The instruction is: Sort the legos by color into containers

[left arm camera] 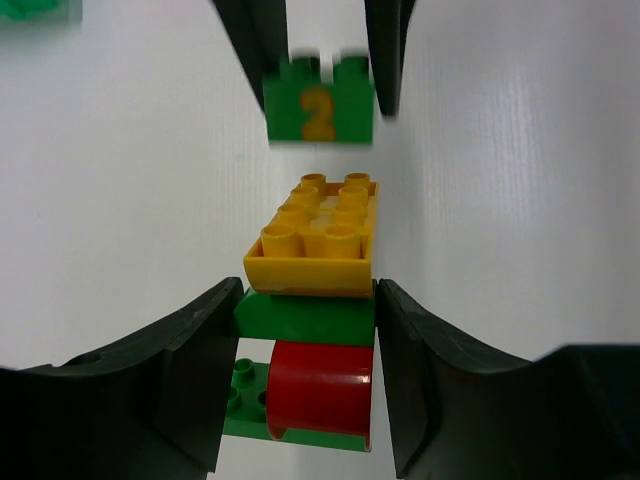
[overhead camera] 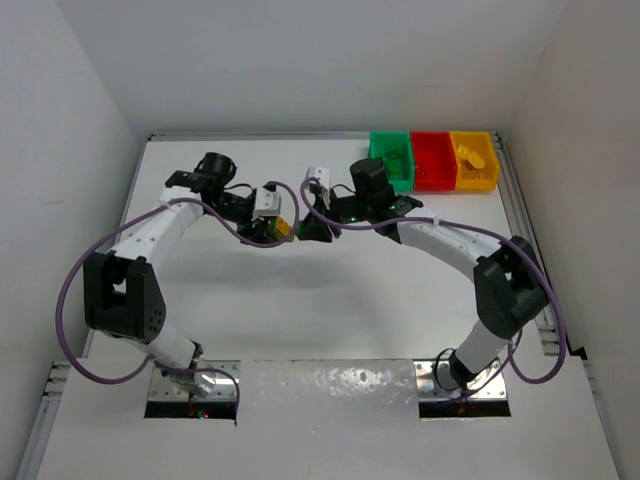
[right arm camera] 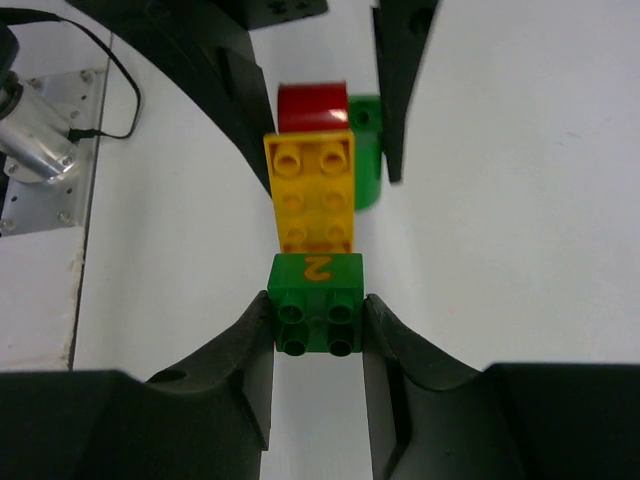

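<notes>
My left gripper (left arm camera: pixel 308 300) is shut on a stack of joined legos: a green plate (left arm camera: pixel 240 400), a red curved brick (left arm camera: pixel 322 385), a green brick (left arm camera: pixel 305 320) and a yellow brick (left arm camera: pixel 315 235). My right gripper (right arm camera: pixel 318 310) is shut on a green brick marked "2" (right arm camera: pixel 317 290), right at the yellow brick's (right arm camera: pixel 310 190) end. In the left wrist view the "2" brick (left arm camera: pixel 320 105) shows a thin gap from the yellow one. Both grippers meet at mid-table, left (overhead camera: pixel 280 228) and right (overhead camera: pixel 308 228). The green (overhead camera: pixel 390 136), red (overhead camera: pixel 432 137) and yellow-orange (overhead camera: pixel 486 160) bins stand at the back right.
A yellow brick (overhead camera: pixel 472 156) lies in the yellow-orange bin and something green (overhead camera: pixel 398 158) in the green bin. The red bin looks empty. White walls close the table's sides. Cables loop off both arms.
</notes>
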